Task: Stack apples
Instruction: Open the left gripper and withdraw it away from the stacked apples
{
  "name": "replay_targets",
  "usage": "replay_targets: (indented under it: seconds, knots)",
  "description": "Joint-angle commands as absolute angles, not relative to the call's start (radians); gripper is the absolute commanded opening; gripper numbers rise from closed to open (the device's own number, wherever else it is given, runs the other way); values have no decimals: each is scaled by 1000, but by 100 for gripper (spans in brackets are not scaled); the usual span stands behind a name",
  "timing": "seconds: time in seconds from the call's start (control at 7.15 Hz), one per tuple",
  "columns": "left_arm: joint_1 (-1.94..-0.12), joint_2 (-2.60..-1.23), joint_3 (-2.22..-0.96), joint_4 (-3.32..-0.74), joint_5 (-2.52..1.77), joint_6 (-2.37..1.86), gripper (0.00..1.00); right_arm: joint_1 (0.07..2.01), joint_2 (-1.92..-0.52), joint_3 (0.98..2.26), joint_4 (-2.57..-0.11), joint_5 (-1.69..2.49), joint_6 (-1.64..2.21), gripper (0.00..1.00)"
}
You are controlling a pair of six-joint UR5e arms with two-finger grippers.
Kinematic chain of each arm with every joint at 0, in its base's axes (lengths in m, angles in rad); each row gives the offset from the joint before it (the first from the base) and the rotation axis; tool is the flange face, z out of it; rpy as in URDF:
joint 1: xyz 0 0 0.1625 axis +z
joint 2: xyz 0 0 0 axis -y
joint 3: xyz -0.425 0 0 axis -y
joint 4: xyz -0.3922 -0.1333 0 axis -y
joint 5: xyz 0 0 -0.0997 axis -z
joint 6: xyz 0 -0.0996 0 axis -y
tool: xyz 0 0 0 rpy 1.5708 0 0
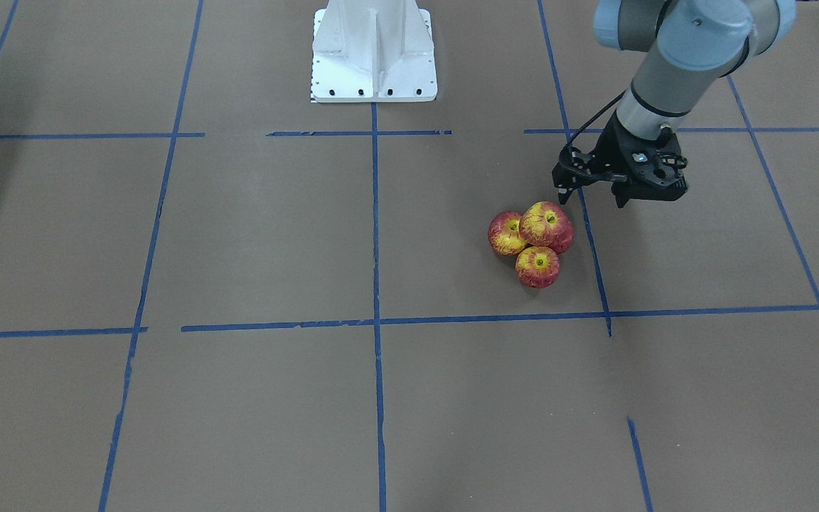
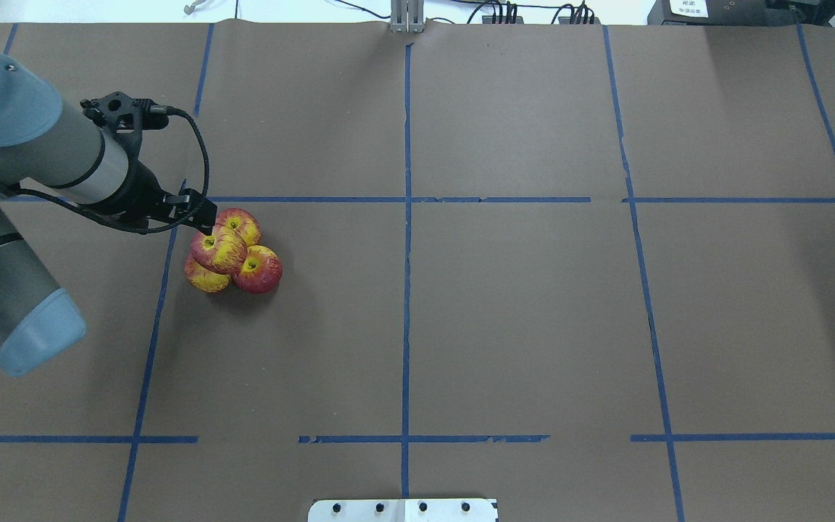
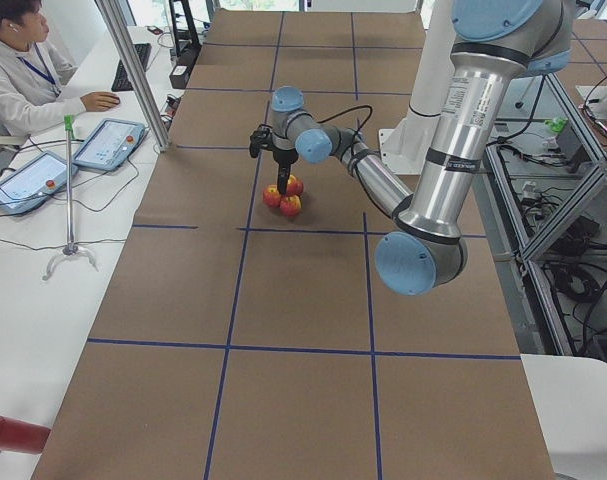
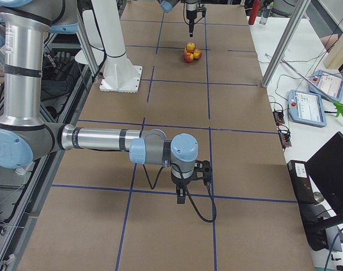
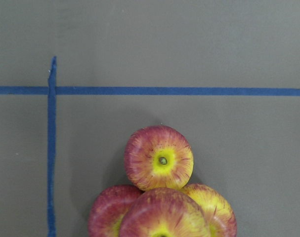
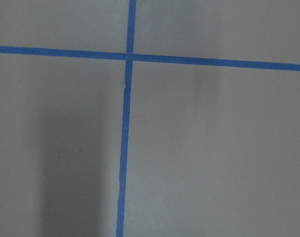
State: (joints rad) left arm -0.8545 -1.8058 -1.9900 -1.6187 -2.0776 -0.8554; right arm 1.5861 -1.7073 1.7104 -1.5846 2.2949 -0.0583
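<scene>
Closest to the left wrist camera is the top apple (image 5: 162, 217), stem hollow up, at the bottom edge of that view. It rests on three others that touch one another on the brown paper (image 2: 533, 326): the first base apple (image 5: 159, 158) on the far side, the second base apple (image 5: 106, 213) and the third base apple (image 5: 218, 210) tucked under it on either side. The overhead view shows the same pile, three down and one on top, on the robot's left half of the table just inside a blue tape line (image 2: 301, 199).

The left gripper (image 1: 592, 198) hangs above and just beside the pile, its jaws spread and nothing between them, touching no apple. The right gripper (image 4: 182, 196) is well apart, high over bare paper at the other end of the table. It shows only in the side view, so I cannot tell whether it is spread or closed.

By my reading the stacking itself is done, since all four apples are in one heap. What seems left is for the left arm to draw away without nudging the top apple, and for the heap to hold.
</scene>
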Motion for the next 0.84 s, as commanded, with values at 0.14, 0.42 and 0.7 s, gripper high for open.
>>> replay_targets:
  seconds: [0.14, 0.42, 0.7]
  knots:
    - [-1039, -1633, -2034, -1623, -2176, -561, 99, 1586, -1707, 1710, -1585, 2295, -58, 100]
    - [-1177, -1527, -2020, -1624, -2264, -316, 100, 1586, -1707, 1710, -1585, 2295, -58, 100]
    - [-1344, -1451, -1920, -1624, -2437, -81, 100, 1586, -1707, 1710, -1585, 2295, -58, 100]
